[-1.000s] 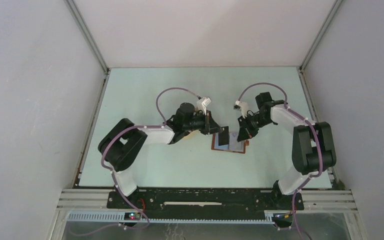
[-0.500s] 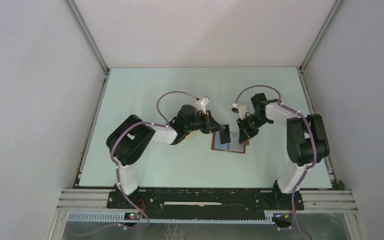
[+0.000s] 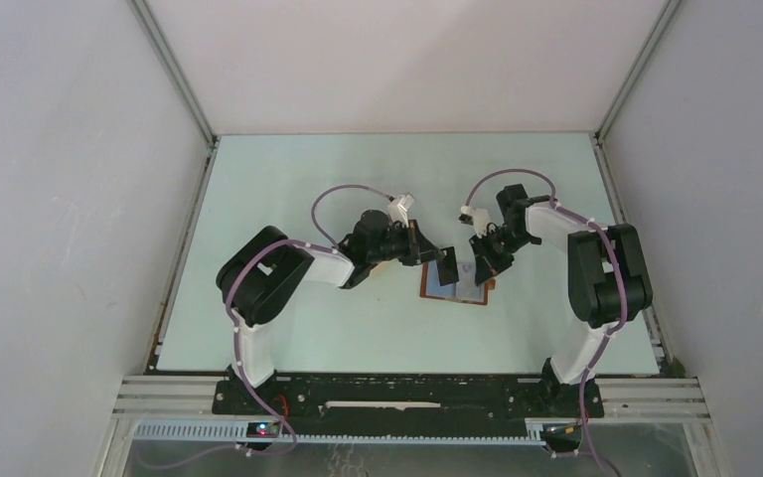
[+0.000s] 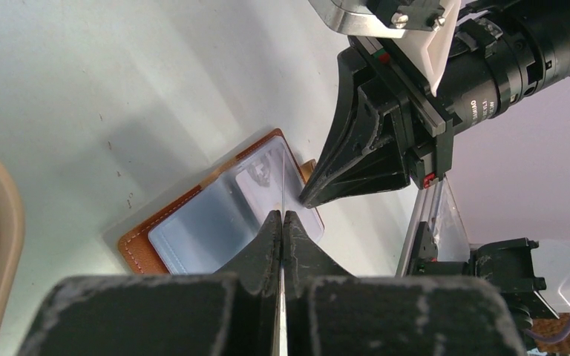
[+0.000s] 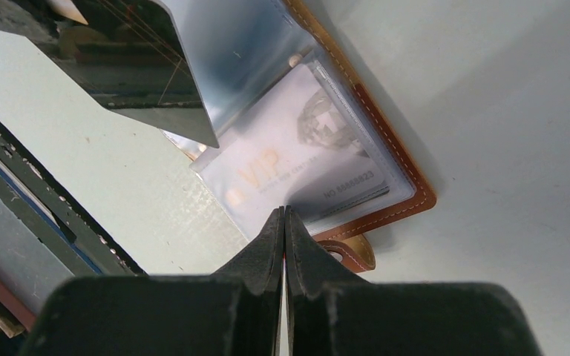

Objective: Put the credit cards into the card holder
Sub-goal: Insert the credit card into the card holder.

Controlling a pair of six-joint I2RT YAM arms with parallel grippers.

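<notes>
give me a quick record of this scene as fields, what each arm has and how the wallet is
card holder: lying open, clear sleeves facing up
left gripper: fingers shut on a dark credit card, held above the holder
right gripper: fingers shut at the holder's sleeve edge; whether they pinch a sleeve cannot be told
stowed: one VIP card inside a sleeve

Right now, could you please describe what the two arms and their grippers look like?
The left arm and right arm have white shells, black joint housings and a purple cable looping along each. The left gripper and right gripper have black wedge-shaped fingers tapering to thin tips.
</notes>
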